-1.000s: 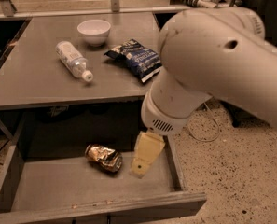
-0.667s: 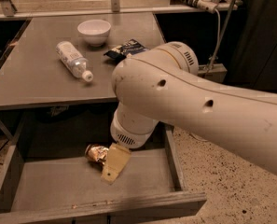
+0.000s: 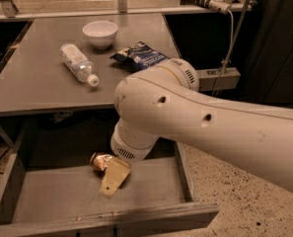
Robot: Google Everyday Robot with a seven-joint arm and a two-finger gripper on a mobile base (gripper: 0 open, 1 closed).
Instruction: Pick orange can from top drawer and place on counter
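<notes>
Matte grey counter (image 3: 32, 90) filled the upper left, its thin front edge running above the pulled-out top drawer (image 3: 8, 186), a shallow grey box with low walls. On the counter lay a clear plastic bottle with a white cap (image 3: 78, 64), then a small white bowl (image 3: 100, 33) and a crumpled dark blue snack bag (image 3: 142, 57); any printing was too blurred to read. Bare drawer floor stretched left of the dented gold-orange can (image 3: 101, 160), which lay near the drawer's back. The tan gripper (image 3: 112, 179) reached down against the can's right side; whether it was open or closed could not be told. The thick white arm (image 3: 210, 127) hid the drawer's right rear corner.
</notes>
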